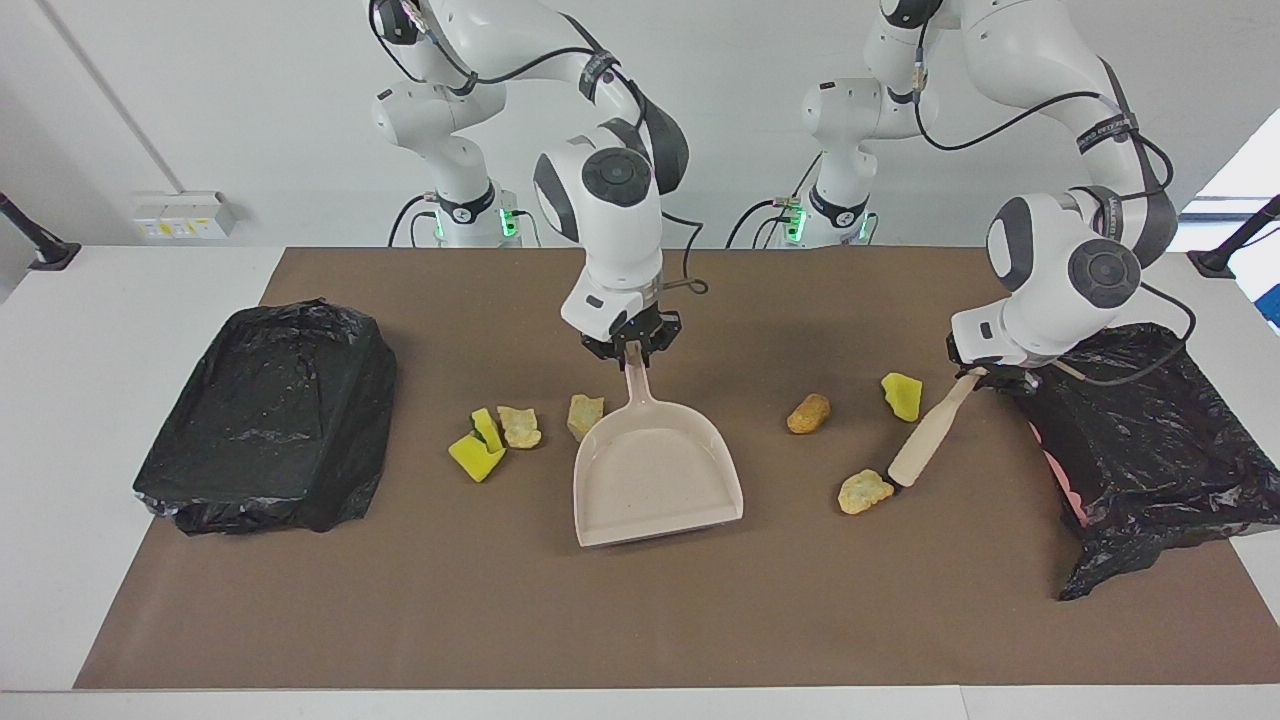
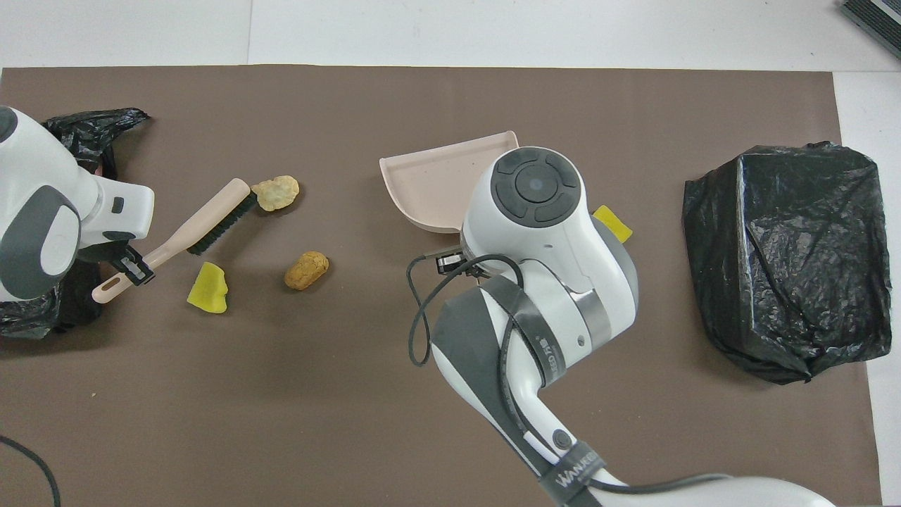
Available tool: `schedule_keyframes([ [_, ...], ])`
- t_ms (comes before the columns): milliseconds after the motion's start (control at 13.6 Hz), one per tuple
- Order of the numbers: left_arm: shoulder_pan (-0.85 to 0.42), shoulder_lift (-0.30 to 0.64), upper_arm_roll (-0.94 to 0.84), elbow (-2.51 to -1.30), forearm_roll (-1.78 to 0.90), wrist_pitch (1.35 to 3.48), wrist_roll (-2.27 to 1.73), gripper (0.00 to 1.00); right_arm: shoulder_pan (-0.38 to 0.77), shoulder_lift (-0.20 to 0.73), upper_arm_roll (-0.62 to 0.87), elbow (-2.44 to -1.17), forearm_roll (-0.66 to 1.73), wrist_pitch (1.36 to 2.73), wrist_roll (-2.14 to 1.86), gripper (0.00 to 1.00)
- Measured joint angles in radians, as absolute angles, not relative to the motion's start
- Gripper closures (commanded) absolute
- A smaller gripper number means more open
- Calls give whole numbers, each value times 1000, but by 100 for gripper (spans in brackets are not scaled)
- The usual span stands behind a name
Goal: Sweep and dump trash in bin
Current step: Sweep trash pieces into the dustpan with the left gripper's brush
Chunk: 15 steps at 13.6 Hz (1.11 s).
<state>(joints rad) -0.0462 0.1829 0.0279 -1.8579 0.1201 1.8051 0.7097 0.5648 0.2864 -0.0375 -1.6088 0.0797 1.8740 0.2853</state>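
- The trash lies scattered on the brown mat (image 1: 640, 620), and I place all of it by the dustpan (image 1: 655, 478) at the mat's middle.
- Toward my left arm's end from the dustpan, well apart from it: a crumbly beige lump (image 1: 864, 491) that the bristles touch, a golden-brown nugget (image 1: 808, 412) nearer to the robots than that lump, and a yellow sponge piece (image 1: 902, 395) beside the nugget.
- Toward my right arm's end: a beige foam lump (image 1: 585, 415) just beside the pan's wall, then another pale lump (image 1: 519, 426), then a yellow sponge with a green back (image 1: 478, 447).
- My right gripper (image 1: 632, 350) is clamped on the tip of the dustpan's handle. The pan looks tilted, its open mouth away from the robots and turned somewhat toward my left arm's end. I judge I hold it so to catch what gets brushed over.
- My left gripper (image 1: 985, 372) is closed on the end of the brush (image 1: 925, 445), which slants down so the bristles reach the mat at the crumbly lump, ready to push it toward the pan.
- The bin lined with black plastic (image 1: 270, 415) sits at my right arm's end, well apart from the pan; nothing is in the pan yet.
- A loose black bag (image 1: 1150, 450) lies at my left arm's end, near the brush.
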Motion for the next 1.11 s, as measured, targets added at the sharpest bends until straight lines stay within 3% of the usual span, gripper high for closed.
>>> schedule_keyframes([
  [221,-47,94,23,-1932,119,1804,573,100,573,209,-33,-1685,67,1845,34,100],
  [442,-47,27,26,-2010,118,1802,395,100,562,182,-35,-1781,44,1900,-359,100],
  [737,-47,-41,27,-2130,118,1819,116,100,517,183,-37,-1827,36,1923,-652,100],
  [1106,-47,-145,23,-2308,117,1892,-177,100,605,254,-29,-1872,-18,2050,-661,100],
])
